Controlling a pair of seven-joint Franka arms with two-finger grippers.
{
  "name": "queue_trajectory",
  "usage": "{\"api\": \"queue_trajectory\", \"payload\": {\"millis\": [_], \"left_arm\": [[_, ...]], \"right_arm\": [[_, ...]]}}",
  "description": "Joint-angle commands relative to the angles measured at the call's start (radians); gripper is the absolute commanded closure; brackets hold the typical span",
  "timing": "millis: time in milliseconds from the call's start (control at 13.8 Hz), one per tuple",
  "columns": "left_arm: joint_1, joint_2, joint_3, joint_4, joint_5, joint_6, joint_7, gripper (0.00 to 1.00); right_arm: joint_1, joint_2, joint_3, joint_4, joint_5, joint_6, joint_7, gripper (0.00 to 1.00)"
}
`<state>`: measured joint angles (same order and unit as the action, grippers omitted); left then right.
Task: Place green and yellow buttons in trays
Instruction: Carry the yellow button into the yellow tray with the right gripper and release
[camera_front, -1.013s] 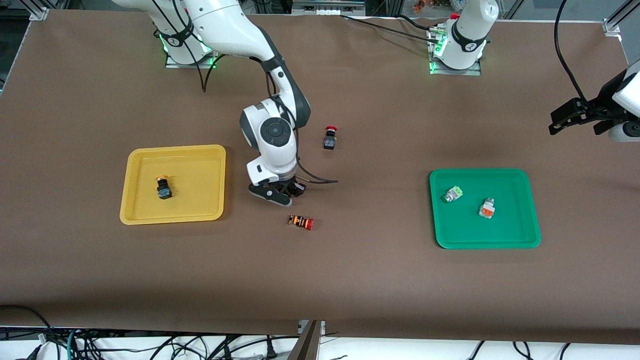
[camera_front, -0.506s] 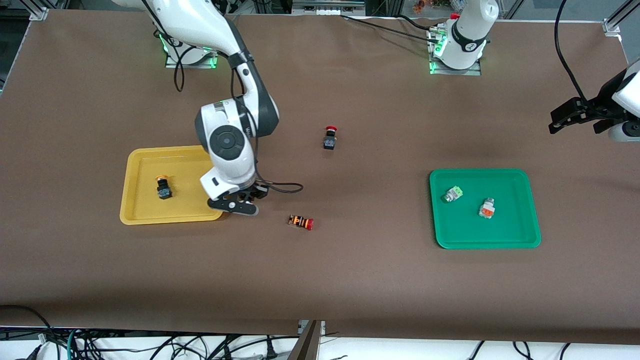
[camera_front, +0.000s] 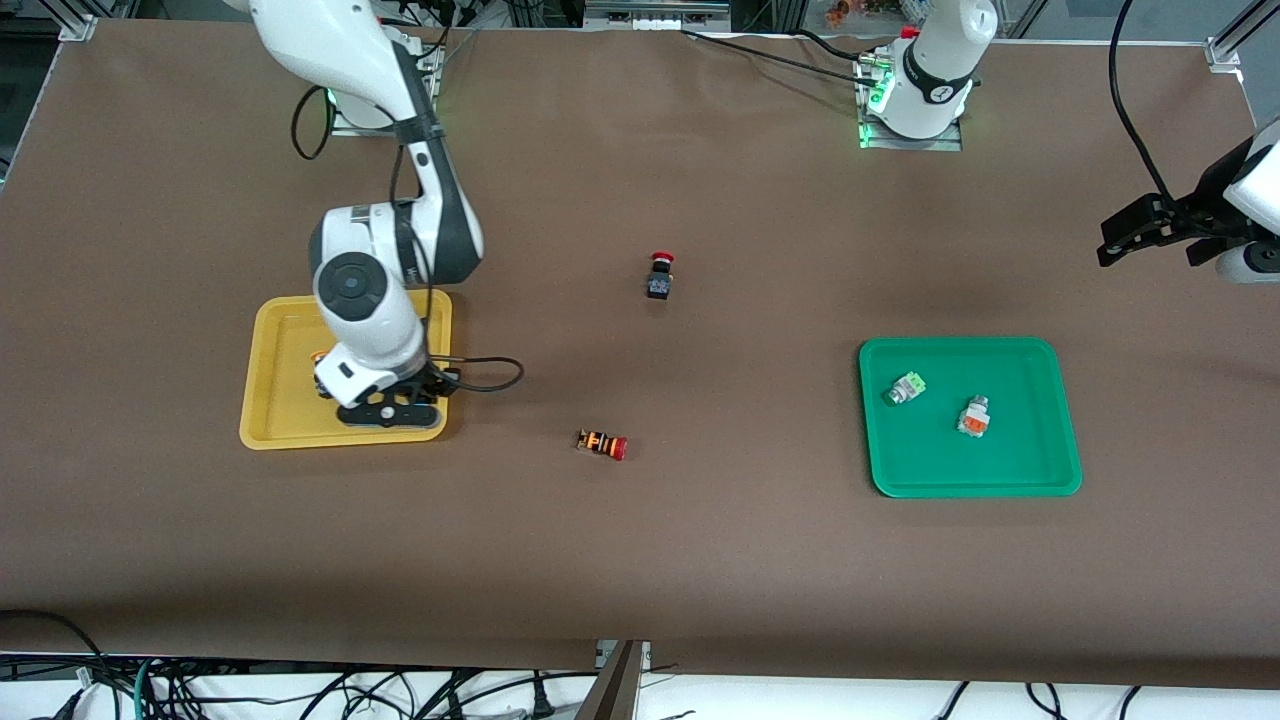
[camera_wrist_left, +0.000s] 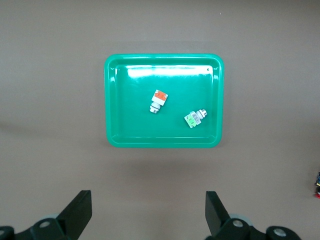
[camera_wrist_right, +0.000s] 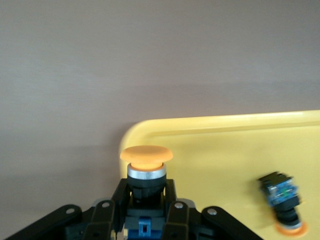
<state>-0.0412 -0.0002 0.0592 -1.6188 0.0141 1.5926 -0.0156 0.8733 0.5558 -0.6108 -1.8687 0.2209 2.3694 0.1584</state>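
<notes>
Right gripper (camera_front: 392, 398) is hanging over the yellow tray (camera_front: 275, 425), fingers clamped on a yellow-capped button (camera_wrist_right: 146, 167) — cap pointing outward, its exact spot over the floor hard to judge. Another yellow button (camera_wrist_right: 282, 197) is lying in the tray just beside it — the left gripper (camera_wrist_left: 147, 215) is waiting, spread wide, above the green tray (camera_wrist_left: 112, 100).

Two buttons (camera_front: 930, 402) in green tray (camera_front: 1040, 470), yellow tray (camera_front: 275, 425)

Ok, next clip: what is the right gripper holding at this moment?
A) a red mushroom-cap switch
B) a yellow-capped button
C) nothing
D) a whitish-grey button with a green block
B: in the right wrist view the right gripper is shut on a yellow-capped button over the yellow tray.
</notes>
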Motion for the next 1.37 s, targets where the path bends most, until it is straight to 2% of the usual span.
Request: {"api": "queue_trajectory", "payload": {"millis": [0, 145, 217, 362, 434, 506, 579, 651, 796, 940, 1085, 1302], "left_arm": [[-0.005, 0.008, 0.001, 0.025, 0.021, -0.020, -0.007, 0.00], [-0.005, 0.008, 0.001, 0.025, 0.021, -0.020, -0.009, 0.00], [-0.005, 0.008, 0.001, 0.026, 0.021, -0.020, -0.009, 0.00], [-0.005, 0.008, -0.001, 0.030, 0.023, -0.022, -0.007, 0.00], [-0.005, 0.009, -0.001, 0.030, 0.023, -0.022, -0.007, 0.00], [-0.005, 0.008, -0.001, 0.030, 0.023, -0.022, -0.007, 0.00], [-0.006, 0.008, -0.001, 0.030, 0.023, -0.022, -0.007, 0.00], [-0.006, 0.008, -0.001, 0.030, 0.023, -0.023, -0.009, 0.00], [-0.006, 0.008, -0.001, 0.030, 0.023, -0.026, -0.009, 0.00], [-0.006, 0.008, -0.001, 0.030, 0.023, -0.026, -0.009, 0.00], [-0.006, 0.008, -0.001, 0.030, 0.023, -0.026, -0.007, 0.00], [-0.006, 0.008, 0.001, 0.030, 0.023, -0.026, -0.007, 0.00]], "right_arm": [[-0.074, -0.099, 0.008, -0.144, 0.043, 0.079, -0.162, 1.00], [-0.111, -0.105, 0.008, -0.188, 0.162, 0.096, -0.305, 1.00], [-0.128, -0.105, 0.008, -0.205, 0.220, 0.096, -0.360, 0.95], [-0.129, -0.103, 0.008, -0.217, 0.250, 0.097, -0.385, 0.91], [-0.131, -0.103, 0.008, -0.218, 0.250, 0.097, -0.385, 0.72], [-0.132, -0.103, 0.008, -0.219, 0.250, 0.096, -0.384, 0.61], [-0.132, -0.103, 0.008, -0.222, 0.252, 0.096, -0.379, 0.36], [-0.132, -0.103, 0.008, -0.225, 0.252, 0.097, -0.375, 0.21], [-0.134, -0.105, 0.008, -0.224, 0.252, 0.096, -0.370, 0.07], [-0.132, -0.108, 0.005, -0.213, 0.252, 0.090, -0.369, 0.06], [-0.132, -0.112, -0.029, -0.175, 0.250, 0.077, -0.381, 0.06], [-0.135, -0.113, -0.096, -0.040, 0.248, -0.103, -0.381, 0.07]]}}
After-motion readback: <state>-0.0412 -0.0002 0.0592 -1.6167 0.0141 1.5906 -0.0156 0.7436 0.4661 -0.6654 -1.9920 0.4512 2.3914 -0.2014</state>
